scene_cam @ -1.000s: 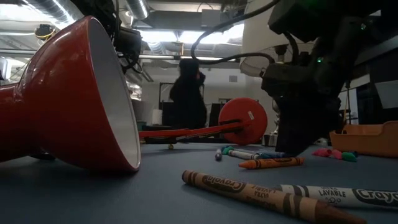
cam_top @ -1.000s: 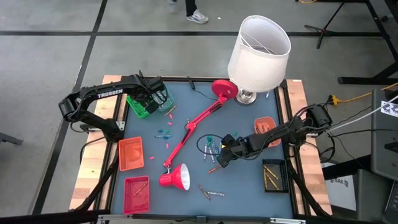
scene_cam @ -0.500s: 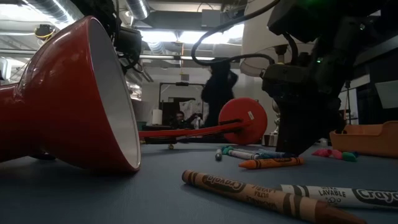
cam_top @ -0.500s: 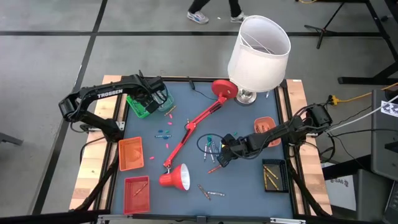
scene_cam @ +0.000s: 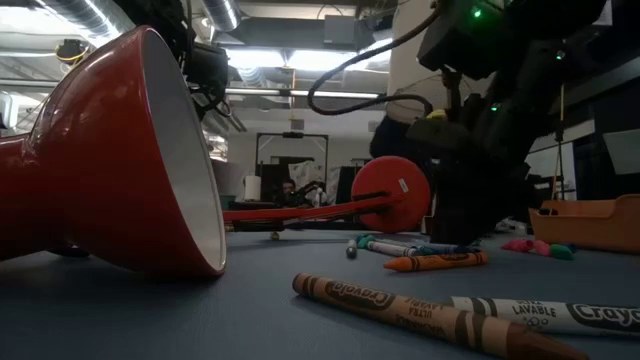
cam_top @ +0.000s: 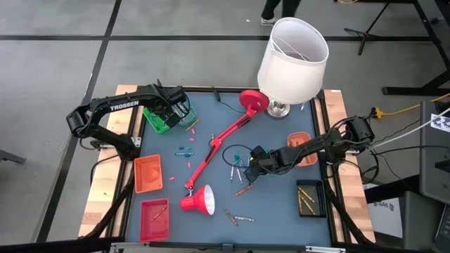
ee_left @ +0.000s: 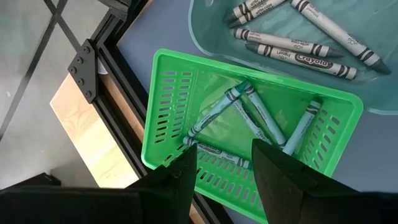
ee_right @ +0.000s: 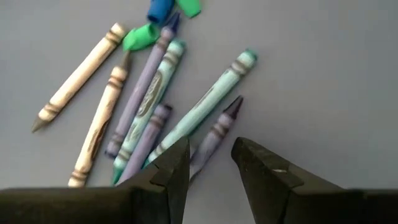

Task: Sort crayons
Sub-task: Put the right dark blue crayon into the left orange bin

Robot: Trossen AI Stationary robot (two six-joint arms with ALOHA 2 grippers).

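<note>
1. Left gripper [cam_top: 171,112] poised over the green basket [ee_left: 186,118] at the worktop's [cam_top: 281,211] far left corner; fingers [ee_left: 180,177] parted with a clear gap, nothing between them.
2. In the green basket, several green and teal crayons [ee_left: 249,115] lying crossed on its floor; just beside it, a clear tray [ee_left: 205,31] with grey crayons [ee_left: 298,43].
3. Right gripper [cam_top: 251,169] low over a loose cluster of crayons [ee_right: 155,106] near the worktop's middle, right of the red lamp arm [cam_top: 218,144]; fingers [ee_right: 261,171] apart, empty, tips just above a purple crayon [ee_right: 214,134] and a teal one [ee_right: 205,102].
4. In that cluster: purple, teal, tan and cream sticks fanned out flat, with small green and blue scraps at the far end.
5. An orange crayon [scene_cam: 437,262] flat on the worktop just in front of the right gripper in the low view; brown [scene_cam: 400,310] and white [scene_cam: 540,312] crayons nearer the camera.
6. Red lamp shade [cam_top: 198,201] on its side at the near edge; white lampshade [cam_top: 293,49] upright at the far edge.
7. Other containers: orange tray [cam_top: 148,173] and red basket [cam_top: 155,219] on the left, an orange tray [cam_top: 301,140] and a black basket [cam_top: 310,199] with yellowish crayons on the right.
8. Small pink scraps scattered beside the green basket.
</note>
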